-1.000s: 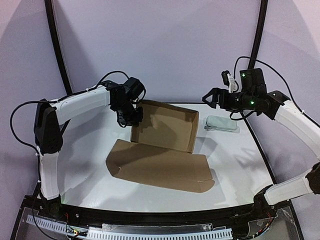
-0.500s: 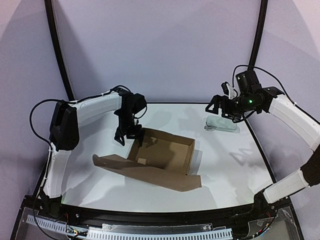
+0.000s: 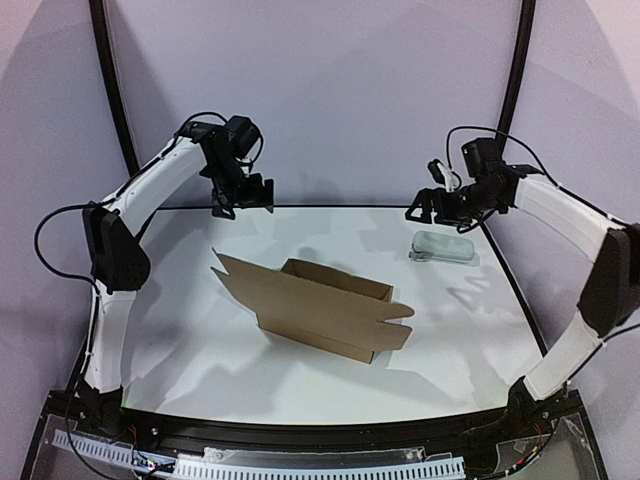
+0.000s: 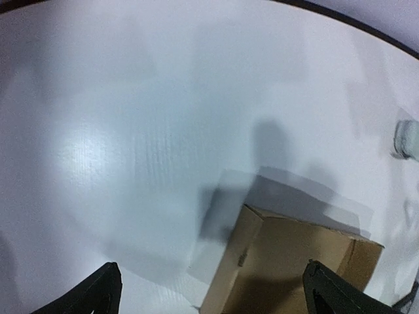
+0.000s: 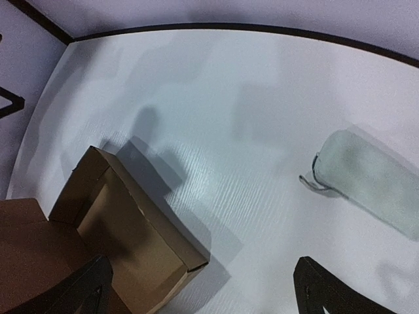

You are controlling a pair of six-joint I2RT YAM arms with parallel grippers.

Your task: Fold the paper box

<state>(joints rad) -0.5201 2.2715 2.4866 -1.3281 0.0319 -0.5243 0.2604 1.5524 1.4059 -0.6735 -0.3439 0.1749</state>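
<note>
One paper box (image 3: 320,315) in the middle of the worktop (image 3: 170,350), touched by nothing. Nearest the arm bases: its big lid panel, standing on its long edge, upright or a little tilted, hard to say which. A pointed flap sticking out at the left end, a tabbed one at the right. Just behind the panel: the shallow tray, walls up and top open, seen from both wrist cameras as a brown trough with a dark inside. Farther right, well apart from the box: a pale packet (image 3: 443,246) lying flat near the right rim. Farthest back, above the rear edge: left fingers (image 4: 101,294) spread wide and empty, high over the far left corner. Right fingers (image 5: 88,288) likewise wide and empty, hovering above the packet without touching it.

Judged step: tray formed, lid not yet closed, nothing gripped. Next move probably calls for bringing one arm down to the top edge of the standing panel and pushing it back over the tray. Bracing the tray with the other arm would likely be needed to stop it sliding on the smooth worktop. Side flaps to be steered inside the walls, not left outside. Risks: panel springing back, or tray walls splaying under the push.
</note>
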